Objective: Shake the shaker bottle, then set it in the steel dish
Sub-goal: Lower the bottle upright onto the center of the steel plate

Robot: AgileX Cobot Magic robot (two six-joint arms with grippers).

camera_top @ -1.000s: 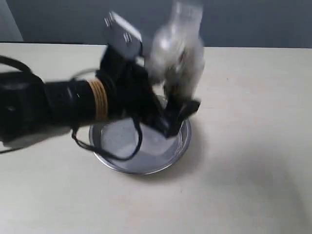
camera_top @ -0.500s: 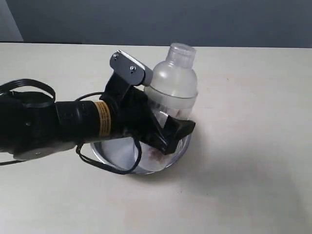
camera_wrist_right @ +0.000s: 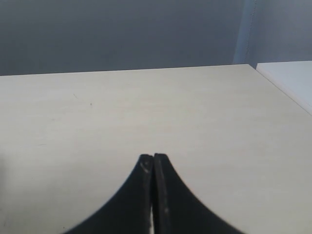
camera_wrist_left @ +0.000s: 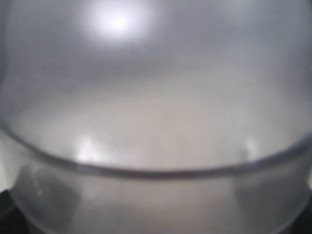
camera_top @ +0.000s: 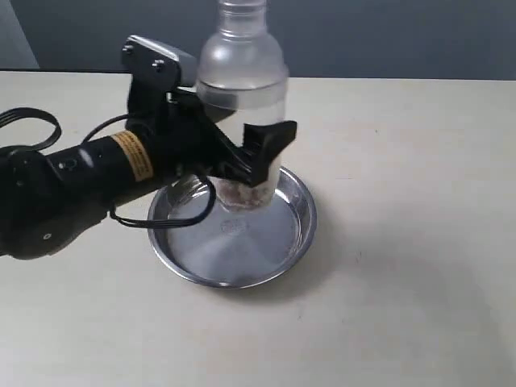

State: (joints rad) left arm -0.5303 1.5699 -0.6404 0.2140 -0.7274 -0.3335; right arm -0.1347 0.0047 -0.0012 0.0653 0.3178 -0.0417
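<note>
The shaker bottle [camera_top: 242, 89] stands upright in the air over the steel dish [camera_top: 290, 234], its base with brown-white granules well above the dish floor. My left gripper [camera_top: 246, 165] is shut on the bottle's lower body, one black finger [camera_top: 270, 145] wrapping its front. The frosted wall of the shaker bottle [camera_wrist_left: 156, 97] fills the left wrist view, hiding the fingers there. My right gripper [camera_wrist_right: 153, 157] is shut on nothing above bare table; it does not show in the exterior view.
The dish rests on a pale wooden table [camera_top: 419, 161] with a dark wall behind. A black cable [camera_top: 32, 129] loops off the left arm at the left edge. A white surface [camera_wrist_right: 292, 80] adjoins the table's far corner in the right wrist view.
The bottle has gone from blurred and tilted right to upright, then lifted and shifted left; the left arm swung up and left with it. Granules have settled at its base.
</note>
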